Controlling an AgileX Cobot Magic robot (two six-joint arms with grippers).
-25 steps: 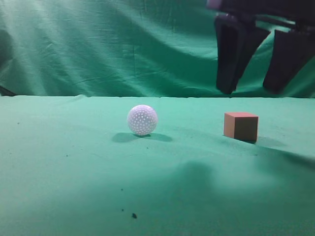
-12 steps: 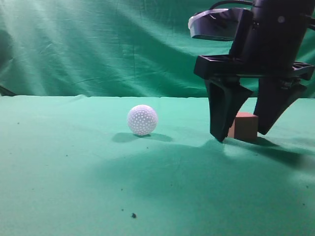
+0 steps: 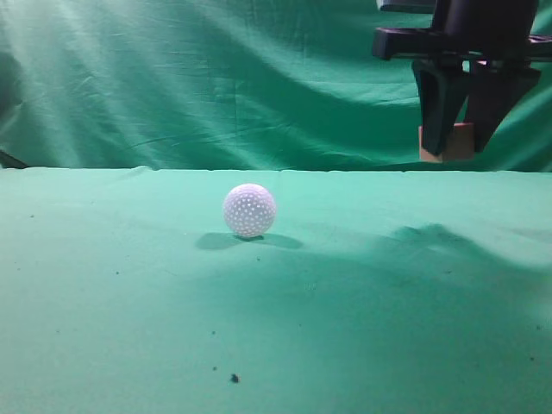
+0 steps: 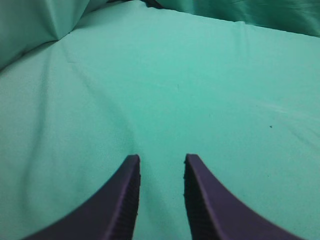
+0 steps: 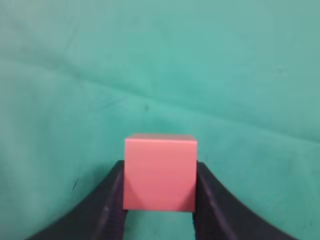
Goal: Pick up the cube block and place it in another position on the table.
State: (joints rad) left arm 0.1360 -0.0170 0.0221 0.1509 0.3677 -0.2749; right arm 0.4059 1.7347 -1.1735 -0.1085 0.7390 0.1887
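Note:
My right gripper is shut on the reddish-orange cube block and holds it high above the table at the upper right of the exterior view. In the right wrist view the cube block sits squarely between the two dark fingers of the right gripper, with green cloth far below. My left gripper is open and empty over bare green cloth; it does not show in the exterior view.
A white dimpled ball rests on the table left of centre. A wrinkled green backdrop curtain hangs behind the table. Small dark specks lie on the cloth near the front.
The right gripper came down around the cube block on the table, closed on it, and has lifted it well above the cloth. The ball has not moved.

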